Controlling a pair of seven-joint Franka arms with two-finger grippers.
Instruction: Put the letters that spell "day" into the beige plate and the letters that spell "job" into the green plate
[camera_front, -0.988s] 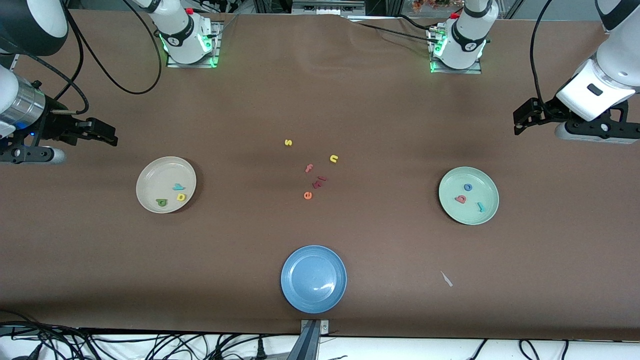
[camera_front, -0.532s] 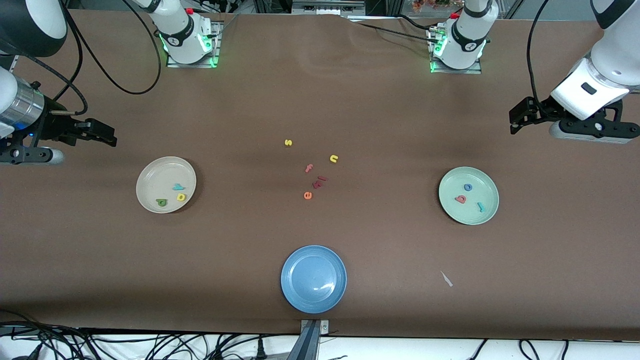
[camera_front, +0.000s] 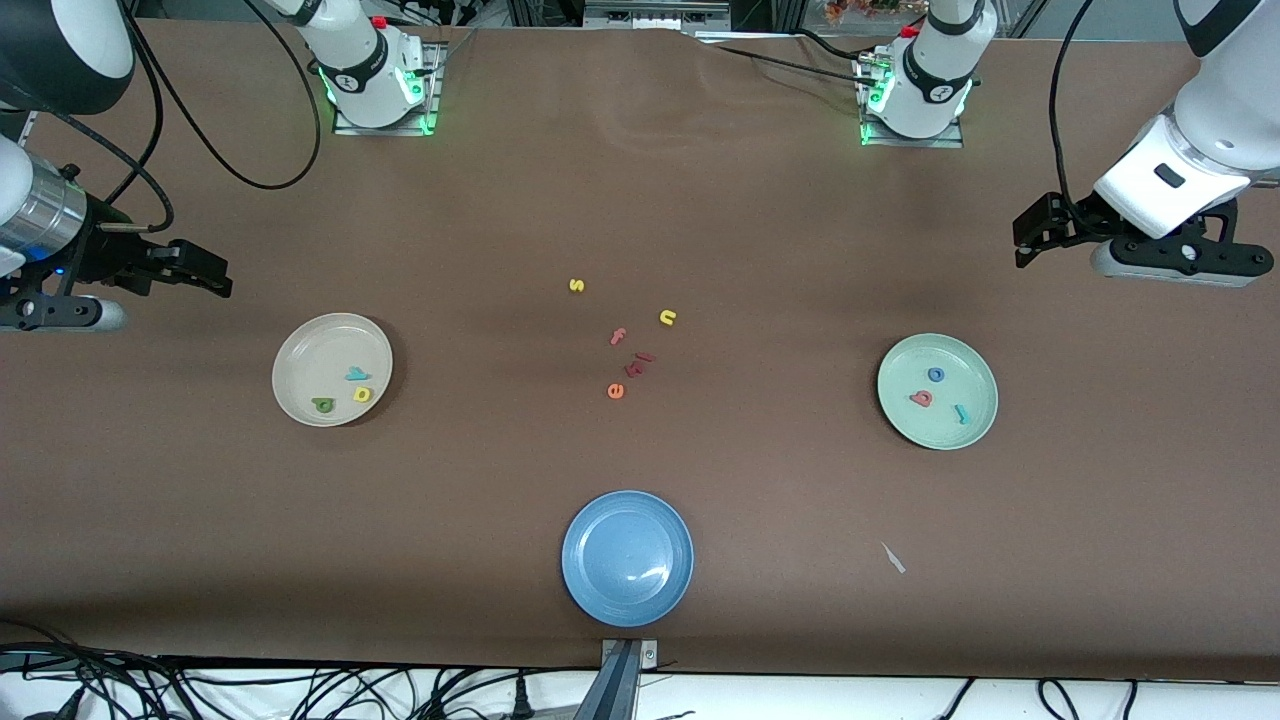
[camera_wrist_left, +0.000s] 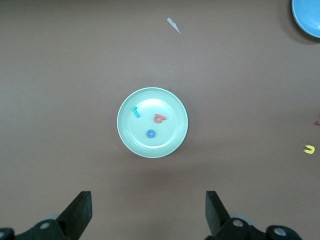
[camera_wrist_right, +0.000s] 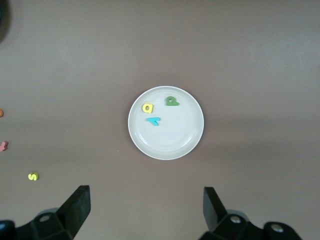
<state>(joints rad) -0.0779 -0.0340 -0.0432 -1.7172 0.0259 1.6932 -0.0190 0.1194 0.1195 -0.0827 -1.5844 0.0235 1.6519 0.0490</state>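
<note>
The beige plate (camera_front: 308, 352) lies toward the right arm's end and holds the olive "d" (camera_front: 362, 394), yellow "a" (camera_front: 323, 404) and teal "y" (camera_front: 357, 374). The green plate (camera_front: 965, 372) lies toward the left arm's end, with the blue "o" (camera_front: 936, 375), pink "b" (camera_front: 921, 398) and teal "j" (camera_front: 961, 413) in it. My left gripper (camera_front: 1022, 240) hangs open and empty, high over bare table beside the green plate (camera_wrist_left: 171, 141). My right gripper (camera_front: 222, 277) is open and empty too, high beside the beige plate (camera_wrist_right: 172, 142).
A blue plate (camera_front: 598, 522) sits near the front edge with nothing in it. Loose letters lie mid-table: yellow "m" (camera_front: 576, 285), yellow "n" (camera_front: 668, 317), pink "f" (camera_front: 618, 336), dark red pieces (camera_front: 638, 364), orange "e" (camera_front: 615, 390). A white scrap (camera_front: 893, 557) lies nearer the front camera than the green plate.
The left arm has drifted slightly toward the middle of the table. The right arm has barely shifted. Plates and letters have not moved.
</note>
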